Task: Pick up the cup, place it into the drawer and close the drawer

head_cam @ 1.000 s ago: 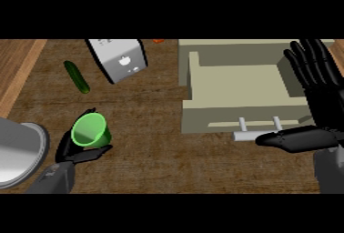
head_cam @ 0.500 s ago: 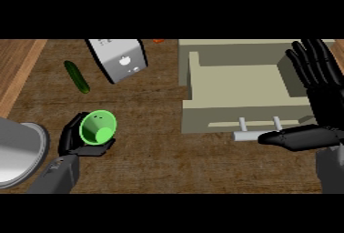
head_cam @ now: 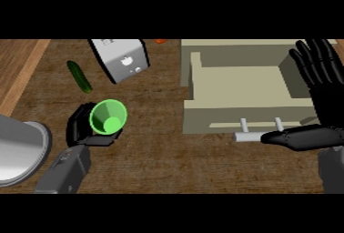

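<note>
The green cup (head_cam: pixel 107 117) sits in the robot's left hand (head_cam: pixel 84 129), tipped so its open mouth faces up toward the viewer, over the left part of the brown counter (head_cam: pixel 154 154). The black fingers curl round its far side and the thumb presses under its near rim, so the hand is clamped on the cup. Just beyond it, toward the counter's far left corner, lies a dark green cucumber (head_cam: pixel 78 76), and beside that stands a grey box-like appliance (head_cam: pixel 119 59). A grey metal object (head_cam: pixel 17 148) shows at the counter's left edge, near the left forearm. On the right side, the beige drawer (head_cam: pixel 232 88) is pulled open, its pale handle (head_cam: pixel 252 135) facing the near edge. The right hand (head_cam: pixel 319 91) rests at the drawer's right edge, fingers straight and spread, thumb lying just beside the handle.
</note>
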